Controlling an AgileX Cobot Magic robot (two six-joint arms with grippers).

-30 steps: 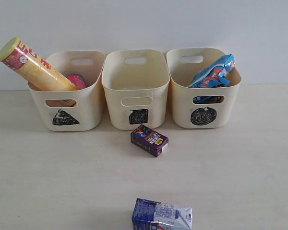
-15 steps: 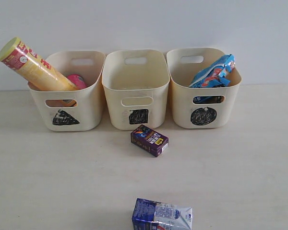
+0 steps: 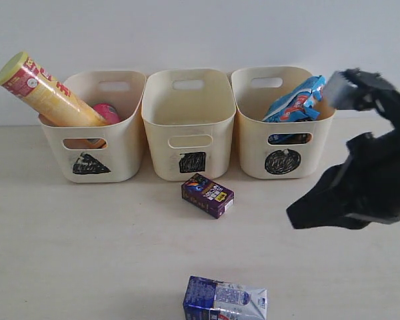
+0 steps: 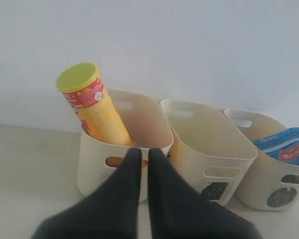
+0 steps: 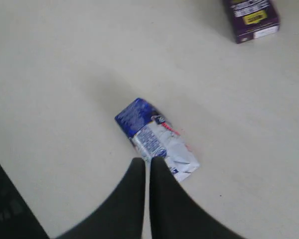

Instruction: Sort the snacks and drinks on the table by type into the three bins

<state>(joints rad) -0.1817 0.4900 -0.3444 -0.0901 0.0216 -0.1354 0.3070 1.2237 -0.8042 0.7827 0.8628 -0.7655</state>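
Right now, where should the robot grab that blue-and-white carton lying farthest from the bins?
Probably from above, pinching its long flat sides around the middle. The blue-and-white carton lies on its side on the table with bare surface all round, and its white end looks crumpled.

Beige table (image 3: 67, 253) — three bins (image 3: 190, 127), purple box (image 3: 207, 195), blue-white carton (image 3: 225, 300)

tabletop (image 3: 67, 253): pale beige, faint wood grain | middle bin (image 3: 161, 157): cream, black scribbled square | bin left of middle bin (image 3: 123, 155): cream, black triangle | bin right of middle bin (image 3: 253, 152): cream, black circle | chip tube (image 3: 50, 93): yellow, red band, yellow-green lid | second tube (image 3: 108, 112): pink | foil bag (image 3: 295, 101): blue, white and red print | drink box (image 3: 207, 195) before middle bin: dark purple, yellow patch | carton (image 3: 225, 300): blue and white | left end effector (image 4: 144, 153), right end effector (image 5: 146, 162): black
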